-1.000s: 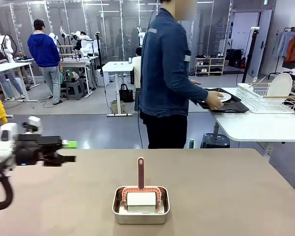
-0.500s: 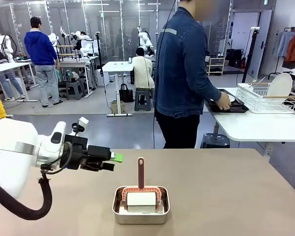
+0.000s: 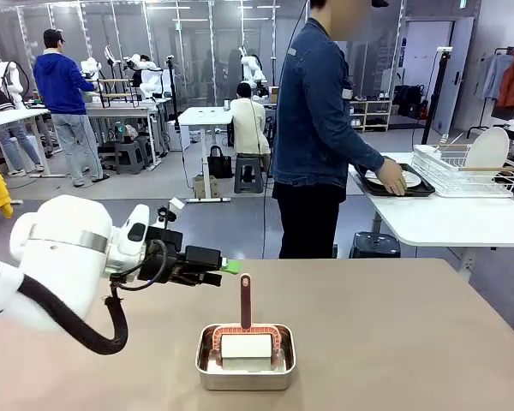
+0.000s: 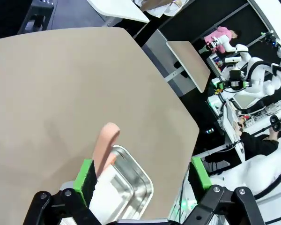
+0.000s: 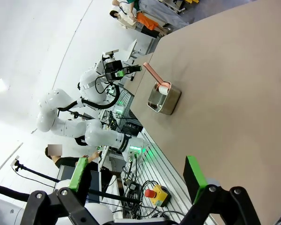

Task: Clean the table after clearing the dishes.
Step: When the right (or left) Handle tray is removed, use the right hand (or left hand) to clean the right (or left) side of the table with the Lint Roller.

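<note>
The brown table [image 3: 394, 325] carries a steel pan [image 3: 245, 358] holding a roller with an upright pink handle [image 3: 245, 298]. My left gripper [image 3: 226, 267] hovers open just left of that handle, slightly above its top. In the left wrist view the left gripper [image 4: 143, 174] is spread wide over the pan [image 4: 131, 185], with the handle [image 4: 106, 146] near one green pad. The dishes, a white plate [image 3: 411, 181] on a dark tray [image 3: 424, 192], rest on a white side table under the person's hand [image 3: 395, 176]. My right gripper [image 5: 136, 172] is open, far from the pan [image 5: 164, 99].
A white dish rack [image 3: 463, 171] with a plate stands on the side table at the far right. The person [image 3: 321, 128] stands between that table and mine. Other people and tables are farther back.
My left arm has swung in from the left edge toward the roller handle. The person has shifted right.
</note>
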Motion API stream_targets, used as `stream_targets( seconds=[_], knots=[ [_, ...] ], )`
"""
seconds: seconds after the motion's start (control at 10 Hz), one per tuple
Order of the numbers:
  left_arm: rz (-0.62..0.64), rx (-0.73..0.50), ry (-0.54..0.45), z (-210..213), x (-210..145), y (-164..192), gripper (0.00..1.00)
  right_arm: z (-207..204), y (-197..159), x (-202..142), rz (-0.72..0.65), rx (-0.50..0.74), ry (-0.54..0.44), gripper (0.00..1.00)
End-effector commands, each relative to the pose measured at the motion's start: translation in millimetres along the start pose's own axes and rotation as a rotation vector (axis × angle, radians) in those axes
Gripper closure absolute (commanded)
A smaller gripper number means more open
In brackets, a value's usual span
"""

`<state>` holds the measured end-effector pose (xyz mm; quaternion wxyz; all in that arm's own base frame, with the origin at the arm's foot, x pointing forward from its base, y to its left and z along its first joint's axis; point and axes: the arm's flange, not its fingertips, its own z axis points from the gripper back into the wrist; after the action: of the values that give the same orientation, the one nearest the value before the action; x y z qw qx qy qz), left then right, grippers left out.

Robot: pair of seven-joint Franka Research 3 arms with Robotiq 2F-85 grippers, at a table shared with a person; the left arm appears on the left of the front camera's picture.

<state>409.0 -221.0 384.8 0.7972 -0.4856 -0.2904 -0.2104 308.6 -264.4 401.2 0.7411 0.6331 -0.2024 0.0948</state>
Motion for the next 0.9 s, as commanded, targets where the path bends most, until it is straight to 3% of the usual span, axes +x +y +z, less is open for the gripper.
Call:
stream_targets(
  seconds=[0.0, 0.7, 0.8],
  knots=[
    [0.011, -0.003, -0.007, 10.5, -3.2, -7.7, 0.0, 0.7, 1.9, -2.8, 0.019, 0.003, 0.016, 0.0],
    [-0.001, 0.0, -0.012, 7.2, 0.9, -3.7, 0.0, 0.7, 1.9, -2.8, 0.019, 0.003, 0.016, 0.0],
    [-0.034, 0.062, 0.039, 9.4, 4.5, -5.3, 0.0, 0.7, 1.9, -2.8, 0.019, 0.003, 0.016, 0.0]
  ],
)
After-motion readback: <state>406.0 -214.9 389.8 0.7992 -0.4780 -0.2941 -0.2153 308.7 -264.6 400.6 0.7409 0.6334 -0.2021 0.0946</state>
